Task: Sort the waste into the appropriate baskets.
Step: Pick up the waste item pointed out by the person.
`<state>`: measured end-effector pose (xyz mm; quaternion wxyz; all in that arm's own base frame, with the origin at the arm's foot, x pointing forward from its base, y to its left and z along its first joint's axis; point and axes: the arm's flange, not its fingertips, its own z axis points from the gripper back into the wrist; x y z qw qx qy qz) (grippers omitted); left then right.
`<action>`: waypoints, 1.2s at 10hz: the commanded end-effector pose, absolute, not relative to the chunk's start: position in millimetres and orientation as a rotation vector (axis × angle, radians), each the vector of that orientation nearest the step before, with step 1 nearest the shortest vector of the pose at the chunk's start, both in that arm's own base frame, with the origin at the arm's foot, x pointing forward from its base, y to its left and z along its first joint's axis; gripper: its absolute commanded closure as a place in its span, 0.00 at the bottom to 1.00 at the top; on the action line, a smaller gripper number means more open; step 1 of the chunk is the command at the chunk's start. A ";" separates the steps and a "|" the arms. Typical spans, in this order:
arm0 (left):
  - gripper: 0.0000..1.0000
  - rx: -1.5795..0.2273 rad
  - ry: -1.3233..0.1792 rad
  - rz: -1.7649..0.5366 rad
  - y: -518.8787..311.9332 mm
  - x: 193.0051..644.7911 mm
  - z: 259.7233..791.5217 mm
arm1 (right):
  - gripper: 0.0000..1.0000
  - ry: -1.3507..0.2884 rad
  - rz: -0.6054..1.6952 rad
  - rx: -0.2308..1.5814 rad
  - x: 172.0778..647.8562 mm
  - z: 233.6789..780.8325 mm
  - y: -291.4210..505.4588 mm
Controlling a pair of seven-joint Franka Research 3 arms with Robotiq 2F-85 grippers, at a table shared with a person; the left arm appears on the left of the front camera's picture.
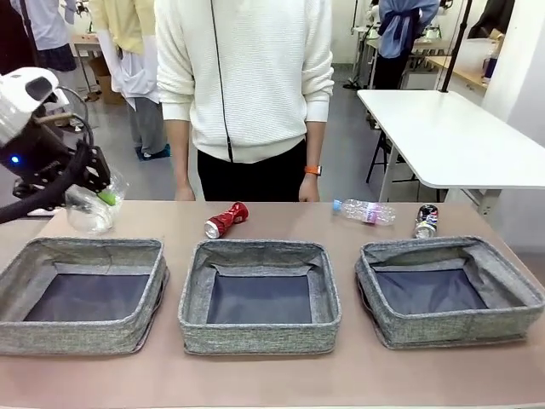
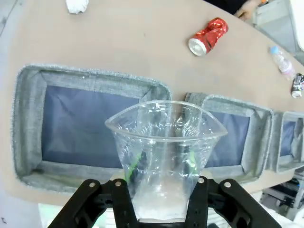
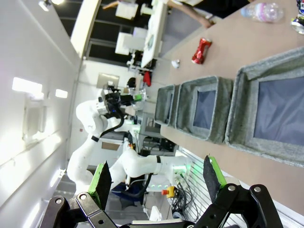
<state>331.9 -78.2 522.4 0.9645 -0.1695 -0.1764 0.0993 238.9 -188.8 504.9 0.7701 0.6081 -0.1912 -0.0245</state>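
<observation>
The left fingers (image 2: 119, 192) pinched a clear plastic cup (image 2: 164, 156) around its lower half, squeezing the rim into an oval, above the far left corner of the surface, just beyond the left basket (image 1: 85, 247). The right fingers (image 3: 100, 179) stood wide apart and empty. To do this step well, the cup would likely need carrying over its basket and lowering between the soft walls before release, with a light grip, since thin plastic buckles. Along the far edge lay a red soda can (image 1: 226, 220), a clear bottle (image 1: 364, 211) with a pink label, and a dark crushed can (image 1: 426, 221). None of their print was legible, and the baskets bore no labels.
</observation>
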 end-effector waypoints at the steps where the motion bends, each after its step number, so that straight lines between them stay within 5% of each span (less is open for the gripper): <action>1: 0.59 -0.359 -0.305 0.222 -71.6 364.3 537.7 | 0.00 -0.432 -0.030 1.322 239.5 506.0 -189.4; 4: 0.59 -0.389 -0.343 0.237 -99.7 350.4 540.7 | 0.00 -0.432 -0.030 1.322 239.5 506.0 -189.4; 7: 0.59 -0.350 -0.275 0.002 -229.5 357.6 657.7 | 0.00 -0.432 -0.030 1.322 239.5 506.0 -189.4; 12: 0.59 -0.278 -0.152 -0.061 -374.8 373.4 749.6 | 0.00 -0.432 -0.030 1.322 239.5 506.0 -189.4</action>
